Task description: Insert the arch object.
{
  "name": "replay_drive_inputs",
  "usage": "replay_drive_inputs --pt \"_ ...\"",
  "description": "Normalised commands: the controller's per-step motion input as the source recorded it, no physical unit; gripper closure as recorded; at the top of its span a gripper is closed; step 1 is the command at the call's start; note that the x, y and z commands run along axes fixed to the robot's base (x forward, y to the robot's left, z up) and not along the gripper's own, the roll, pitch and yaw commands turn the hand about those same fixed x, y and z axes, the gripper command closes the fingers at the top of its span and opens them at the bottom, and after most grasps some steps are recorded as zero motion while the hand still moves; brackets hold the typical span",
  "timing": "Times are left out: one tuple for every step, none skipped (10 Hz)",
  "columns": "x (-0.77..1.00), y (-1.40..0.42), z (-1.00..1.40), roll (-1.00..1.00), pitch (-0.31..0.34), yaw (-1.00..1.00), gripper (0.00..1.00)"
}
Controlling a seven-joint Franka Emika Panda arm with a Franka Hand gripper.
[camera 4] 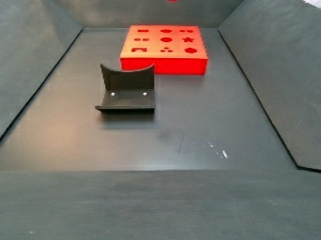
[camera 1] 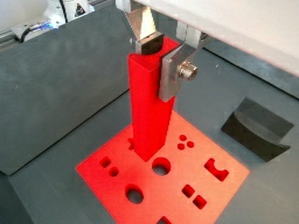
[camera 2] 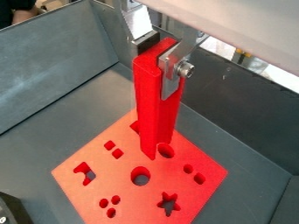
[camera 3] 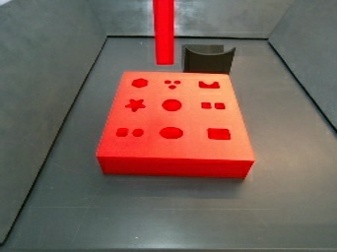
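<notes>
Gripper (camera 1: pixel 156 51) clamps upright red arch piece (camera 1: pixel 149 109) above red board (camera 1: pixel 163 179).

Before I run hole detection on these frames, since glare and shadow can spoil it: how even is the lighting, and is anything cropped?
In both wrist views the red arch piece held in the gripper looks evenly lit and sharp. In a side view the red block is saturated but its holes read clearly, and the piece runs off the picture's top. In the other, the dark fixture shows clearly.

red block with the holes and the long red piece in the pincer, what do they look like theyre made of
The red block looks like matte plastic: uniform colour, crisp cut-outs, no glare. The long red piece, held by the pincer above the block, shows the same flat red, likely plastic too. The fingers look like brushed metal.
</notes>
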Motion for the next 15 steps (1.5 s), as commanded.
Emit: replay_drive_inputs --pt "0.23 0.06 0.0 0.04 0.0 -0.02 1.0" --pt "0.35 0.51 -0.19 0.0 -0.049 -0.51 1.0" --pt "0.38 0.09 -0.2 0.16 -0.017 -0.8 1.0" --pt "0.31 0.06 -0.21 0.16 -0.017 -0.86 1.0" --pt "0.31 0.06 -0.19 0.16 -0.024 -0.86 1.0" --pt "0.3 0.08 -0.15 0.12 -0.034 -0.87 1.0" --pt "0.3 0.14 -0.08 0.07 -0.039 -0.86 1.0" --pt "0.55 0.26 0.0 0.04 -0.023 -0.68 1.0" --pt "0.78 0.36 -0.06 0.0 0.0 -0.5 1.0" --pt "0.78 0.34 -0.21 0.02 0.0 -0.5 1.0" --pt "0.72 0.28 -0.28 0.08 0.0 -0.56 1.0" --pt "0.58 0.25 -0.34 0.09 0.0 -0.65 1.0" --pt "0.49 0.25 -0.39 0.06 0.0 -0.71 1.0" --pt "0.43 0.27 -0.37 0.03 0.0 -0.74 1.0" --pt "0.41 0.26 -0.32 0.0 0.0 -0.77 1.0"
